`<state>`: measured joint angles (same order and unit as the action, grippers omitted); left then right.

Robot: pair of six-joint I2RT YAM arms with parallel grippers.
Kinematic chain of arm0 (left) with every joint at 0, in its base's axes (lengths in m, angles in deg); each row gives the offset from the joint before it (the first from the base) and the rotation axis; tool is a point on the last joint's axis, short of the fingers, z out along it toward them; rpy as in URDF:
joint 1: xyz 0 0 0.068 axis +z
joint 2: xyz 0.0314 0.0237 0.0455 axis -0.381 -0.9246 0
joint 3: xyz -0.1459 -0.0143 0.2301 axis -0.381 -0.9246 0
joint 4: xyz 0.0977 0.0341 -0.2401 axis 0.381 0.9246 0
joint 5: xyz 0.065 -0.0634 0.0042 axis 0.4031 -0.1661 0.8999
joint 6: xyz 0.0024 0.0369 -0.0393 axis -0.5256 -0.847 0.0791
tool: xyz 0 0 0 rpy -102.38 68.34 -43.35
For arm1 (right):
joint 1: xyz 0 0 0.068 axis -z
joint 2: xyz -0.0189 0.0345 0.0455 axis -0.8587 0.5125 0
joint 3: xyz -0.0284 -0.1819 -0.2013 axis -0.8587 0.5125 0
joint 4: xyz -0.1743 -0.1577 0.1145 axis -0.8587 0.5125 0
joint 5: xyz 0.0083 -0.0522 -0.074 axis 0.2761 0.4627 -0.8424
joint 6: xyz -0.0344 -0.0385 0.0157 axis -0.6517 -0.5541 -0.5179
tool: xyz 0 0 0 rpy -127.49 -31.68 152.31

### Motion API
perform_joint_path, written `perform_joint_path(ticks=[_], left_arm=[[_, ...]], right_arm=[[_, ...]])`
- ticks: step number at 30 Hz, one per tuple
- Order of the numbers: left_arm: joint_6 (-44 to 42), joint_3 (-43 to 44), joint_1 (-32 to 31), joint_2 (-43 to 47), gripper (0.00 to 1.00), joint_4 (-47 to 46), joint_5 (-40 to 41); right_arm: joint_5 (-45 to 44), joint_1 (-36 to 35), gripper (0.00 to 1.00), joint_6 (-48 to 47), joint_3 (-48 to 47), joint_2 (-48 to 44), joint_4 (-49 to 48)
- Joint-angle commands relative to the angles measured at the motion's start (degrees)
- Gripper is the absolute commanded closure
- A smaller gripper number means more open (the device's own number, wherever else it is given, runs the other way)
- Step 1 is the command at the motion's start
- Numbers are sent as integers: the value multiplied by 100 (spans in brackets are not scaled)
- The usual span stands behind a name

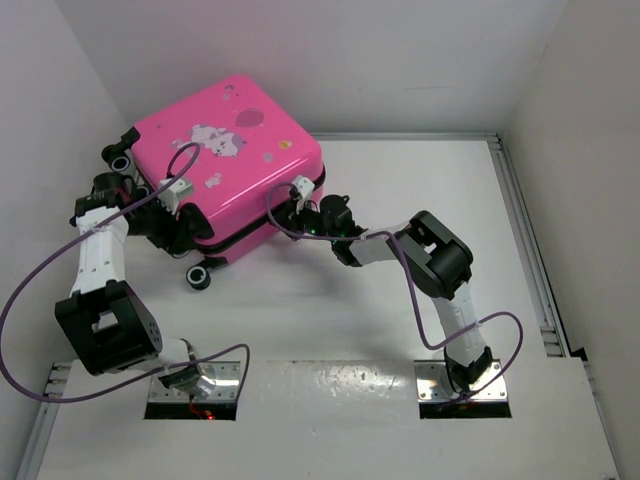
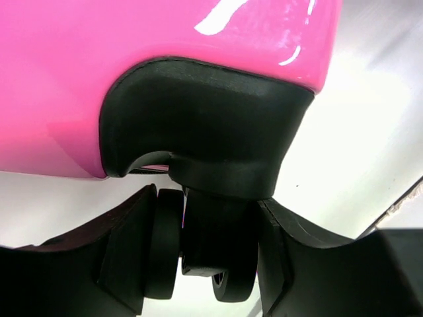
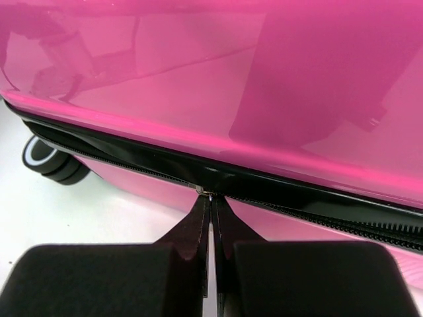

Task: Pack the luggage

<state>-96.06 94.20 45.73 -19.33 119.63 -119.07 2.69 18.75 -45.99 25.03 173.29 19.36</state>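
The luggage (image 1: 235, 160) lies flat and closed on the white table (image 1: 360, 310), toward 11 o'clock in the top view. Its printed pink shell faces up and its black wheels point out toward 8 o'clock.

The left gripper (image 1: 168, 228) is at the case's 8 o'clock side. In the left wrist view, the left gripper (image 2: 206, 221) is clenched on a black caster wheel (image 2: 228, 264), with one finger pressed against each side. The wheel hangs from a black wheel housing (image 2: 205, 125) set into the pink shell at 12 o'clock.

The right gripper (image 1: 292, 208) meets the case's near edge at about 5 o'clock. In the right wrist view, the right gripper (image 3: 211, 205) has its jaws pinched almost together. Their tips nip a small metal zipper pull (image 3: 206, 191) on the black zipper (image 3: 330, 221) that runs along the seam between the two shell halves. Another wheel (image 3: 49, 162) shows at 9 o'clock of that view, resting on the table.

A purple cable (image 1: 30, 290) loops out from the left arm toward 9 o'clock.
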Motion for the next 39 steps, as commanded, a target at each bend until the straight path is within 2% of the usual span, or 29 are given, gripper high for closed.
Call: perform_joint_path(ticks=[1,5,15,20,28,32,36,39], left_arm=[[437,-28,-4,-142,100,-1155,638],[1088,67,259,-405,100,-1694,1296],[1572,1139,470,-1696,100,-2344,2773],[1897,1632,409,-2233,100,-2617,3336],[2144,2633,233,-3147,100,-2732,4593],[2258,2792,180,-3367,100,-2942,5112],[2258,2793,180,-3368,100,-3004,5359],[2258,2662,180,-3307,100,-3066,5306]], right_arm=[[-340,158,100,-445,-45,-414,-516],[-525,464,100,-734,298,-713,-349],[-868,1317,100,-1324,449,-907,117],[-929,1651,100,-1570,-175,-399,319],[-912,2258,100,-1957,-1765,560,741],[-833,2425,100,-2071,-2417,1000,830],[-526,2530,100,-1957,-2242,695,803],[-218,2531,100,-1834,-1592,282,715]])
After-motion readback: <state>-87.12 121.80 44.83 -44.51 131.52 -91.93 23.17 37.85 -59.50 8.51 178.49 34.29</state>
